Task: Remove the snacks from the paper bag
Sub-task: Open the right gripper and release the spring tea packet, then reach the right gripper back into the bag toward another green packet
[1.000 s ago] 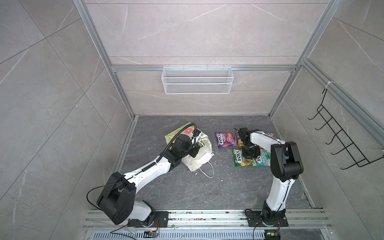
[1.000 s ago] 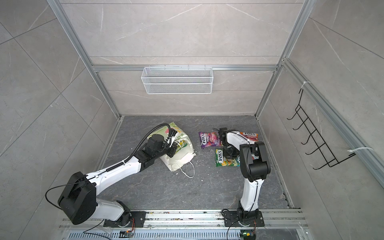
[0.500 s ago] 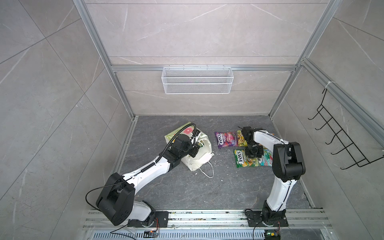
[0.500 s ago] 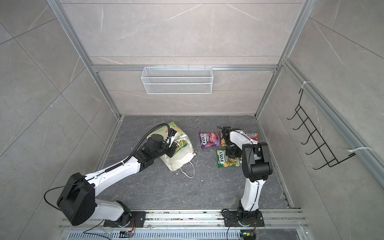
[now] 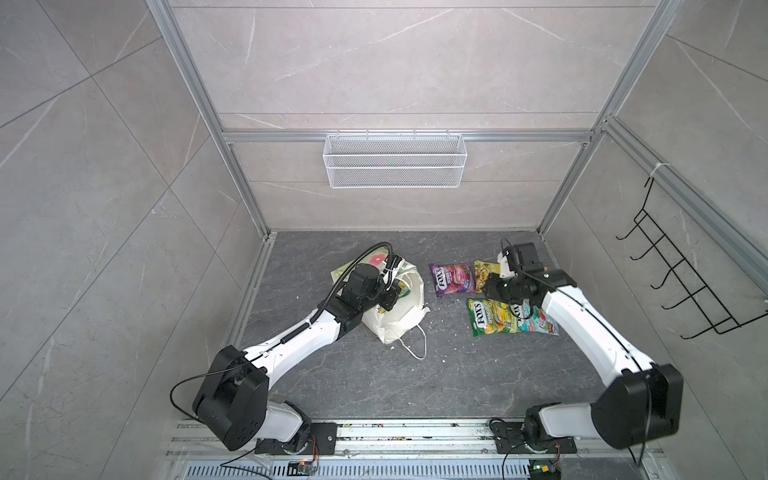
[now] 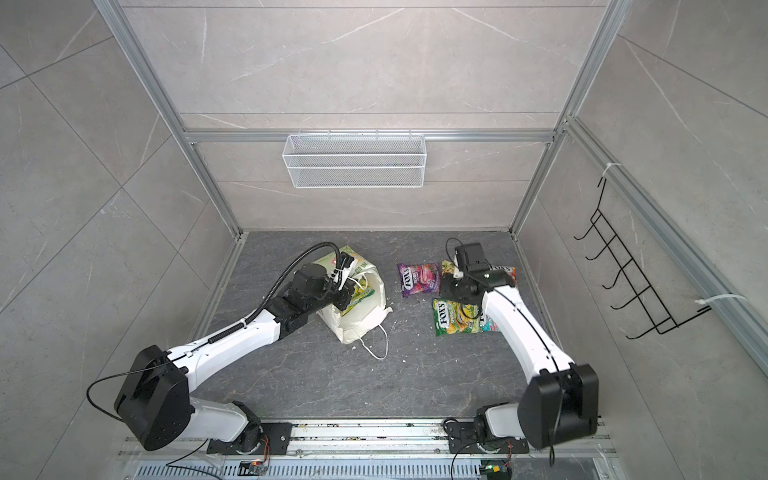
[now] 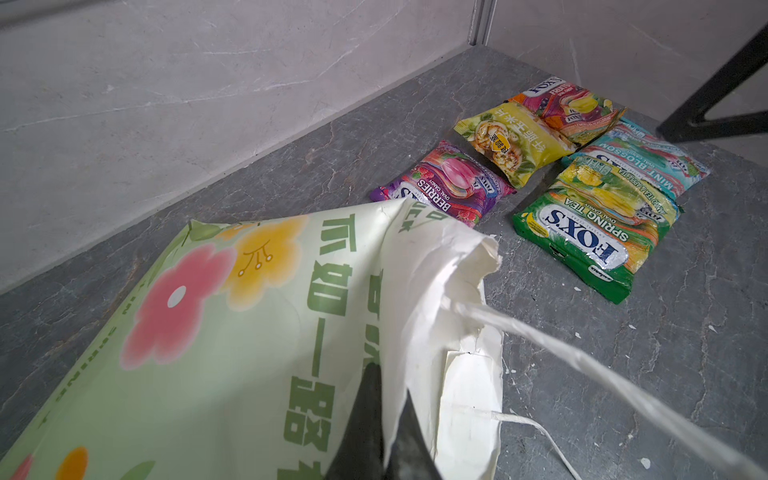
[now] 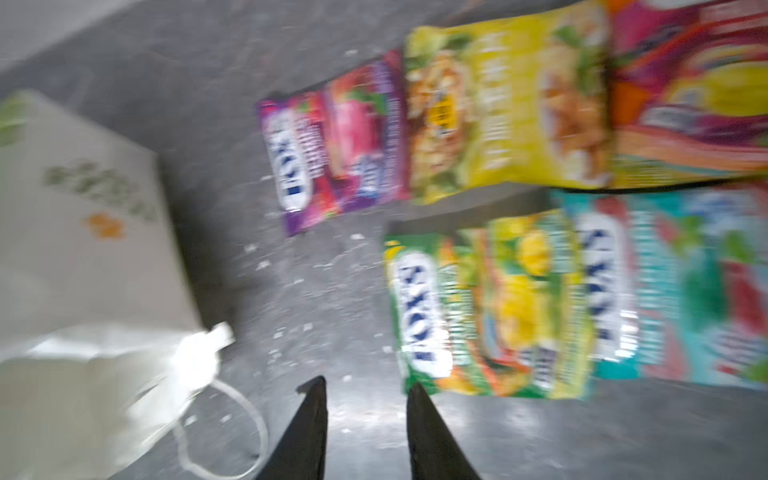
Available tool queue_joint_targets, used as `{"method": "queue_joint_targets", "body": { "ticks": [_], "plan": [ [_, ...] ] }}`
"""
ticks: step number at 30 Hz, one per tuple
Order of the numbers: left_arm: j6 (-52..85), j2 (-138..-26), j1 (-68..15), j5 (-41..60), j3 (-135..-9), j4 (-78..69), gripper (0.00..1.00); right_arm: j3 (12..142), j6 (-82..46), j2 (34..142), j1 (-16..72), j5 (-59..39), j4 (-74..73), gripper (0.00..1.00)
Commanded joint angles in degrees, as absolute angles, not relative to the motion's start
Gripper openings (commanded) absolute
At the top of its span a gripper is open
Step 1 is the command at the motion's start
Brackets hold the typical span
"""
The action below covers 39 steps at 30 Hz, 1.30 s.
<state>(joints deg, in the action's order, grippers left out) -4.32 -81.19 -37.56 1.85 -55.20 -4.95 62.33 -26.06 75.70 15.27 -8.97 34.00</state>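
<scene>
The white paper bag (image 5: 399, 320) (image 6: 357, 320) lies on its side left of middle, its green flower print (image 7: 232, 332) facing up. My left gripper (image 5: 388, 297) (image 7: 390, 399) is shut on the bag's rim. A green-yellow snack (image 6: 361, 297) shows inside the mouth. Five snacks lie on the floor to the right: purple (image 5: 453, 279) (image 7: 444, 183), yellow (image 5: 484, 272) (image 8: 507, 112), red-pink (image 6: 505, 272) (image 7: 569, 104), green (image 5: 492, 318) (image 8: 486, 307) and teal (image 5: 538, 322) (image 7: 640, 162). My right gripper (image 5: 494, 289) (image 8: 365, 386) hangs open and holds nothing, over bare floor beside the green packet.
A white wire mesh basket (image 5: 395, 160) hangs on the back wall. A black wire hook rack (image 5: 681, 282) sticks out of the right wall. The bag's cord handle (image 5: 415, 345) trails on the grey floor (image 5: 436, 386), with small white paper scraps around.
My right arm's elbow has swung down toward the front, and its wrist view is blurred by motion. The yellow packet now lies uncovered beside the purple one. The left arm has not moved.
</scene>
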Motion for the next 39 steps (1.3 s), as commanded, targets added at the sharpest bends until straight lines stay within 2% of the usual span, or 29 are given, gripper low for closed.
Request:
{"method": "queue_joint_targets", "body": {
  "ticks": [1, 6, 8, 16, 19, 22, 39],
  "plan": [
    [-4.61, -82.0, -37.36, 3.71, -58.8, -5.29, 0.0, 54.76, -36.34, 74.64, 23.17, -16.94, 13.41, 0.32],
    [-4.0, -82.94, -37.41, 5.55, -59.91, -5.27, 0.0, 41.89, -50.42, 75.86, 31.66, -11.44, -12.0, 0.32],
    [-3.87, -83.77, -37.42, 6.26, -60.78, -4.8, 0.0, 40.51, -52.78, 78.45, 34.44, -9.13, -16.85, 0.32],
    [-2.63, -84.34, -37.53, 8.46, -60.74, -5.28, 0.0, 40.92, -59.83, 87.67, 42.77, 1.19, -26.09, 0.36],
    [-1.95, -83.84, -37.53, 8.89, -59.64, -5.79, 0.0, 43.36, -58.71, 90.85, 44.19, 2.73, -24.46, 0.36],
    [-1.59, -84.03, -37.7, 8.77, -59.15, -5.98, 0.0, 42.92, -59.13, 94.56, 44.78, 2.82, -30.11, 0.37],
    [-1.51, -82.1, -40.31, 9.86, -56.96, -7.48, 0.0, 50.74, -63.63, 109.03, 46.57, 5.55, -32.2, 0.42]
  ]
}}
